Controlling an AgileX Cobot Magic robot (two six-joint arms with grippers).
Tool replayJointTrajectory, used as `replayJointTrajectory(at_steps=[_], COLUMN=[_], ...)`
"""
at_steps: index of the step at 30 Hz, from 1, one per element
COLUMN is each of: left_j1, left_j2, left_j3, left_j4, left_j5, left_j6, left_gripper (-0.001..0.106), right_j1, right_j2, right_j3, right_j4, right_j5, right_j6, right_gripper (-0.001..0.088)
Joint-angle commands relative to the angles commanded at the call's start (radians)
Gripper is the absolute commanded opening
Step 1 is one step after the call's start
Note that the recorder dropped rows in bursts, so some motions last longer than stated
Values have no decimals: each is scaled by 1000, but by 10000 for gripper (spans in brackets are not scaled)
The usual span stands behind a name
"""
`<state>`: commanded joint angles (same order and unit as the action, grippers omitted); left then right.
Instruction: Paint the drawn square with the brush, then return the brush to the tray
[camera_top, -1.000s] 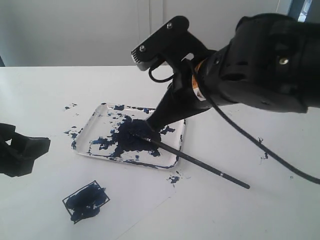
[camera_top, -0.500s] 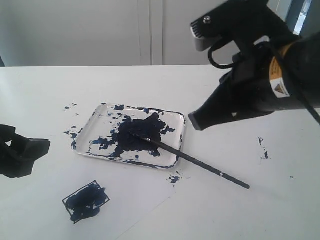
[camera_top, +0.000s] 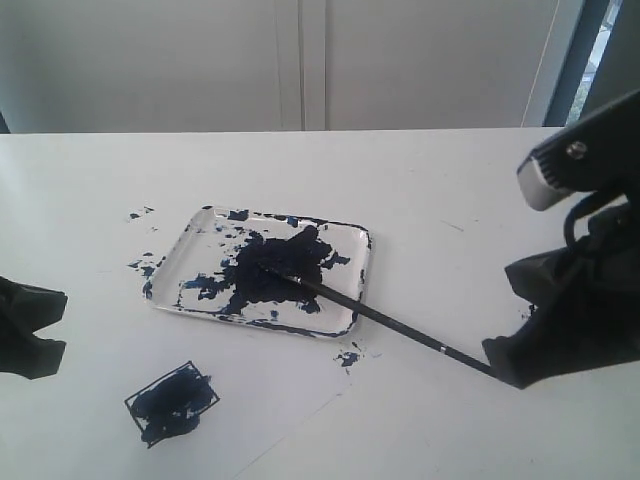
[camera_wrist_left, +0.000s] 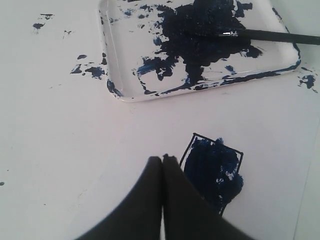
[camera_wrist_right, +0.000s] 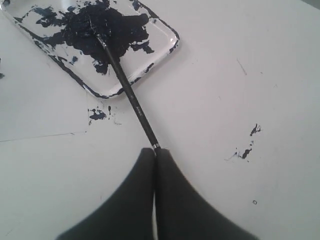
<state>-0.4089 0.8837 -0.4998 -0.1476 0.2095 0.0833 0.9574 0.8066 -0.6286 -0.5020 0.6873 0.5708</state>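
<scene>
brush lay with its tip in the paint of the tray, handle trailing toward the frame's lower right, where the right gripper had pulled back from over the tray, jaws clenched empty like those of the left gripper; with the drawn square filled, the task looked done.

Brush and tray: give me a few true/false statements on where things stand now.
1. The brush has its tip in the dark paint on the tray. True.
2. The whole brush lies inside the tray. False: its handle sticks out over the rim onto the table.
3. The square is blank white inside. False: it is smeared with dark blue paint.
4. The left gripper is shut and holds nothing. True.
</scene>
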Motion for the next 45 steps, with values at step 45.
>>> replayJointTrajectory(at_steps=[45], left_j1=[20], left_j2=[-78], left_j3=[0], left_j4=[0], left_j5=[0], left_j6=[-1], left_gripper=[3], right_j1=[-115], right_j2=[-126], right_j3=[10], right_j4=[4], right_j5=[-2], right_j6=[62], right_gripper=[0])
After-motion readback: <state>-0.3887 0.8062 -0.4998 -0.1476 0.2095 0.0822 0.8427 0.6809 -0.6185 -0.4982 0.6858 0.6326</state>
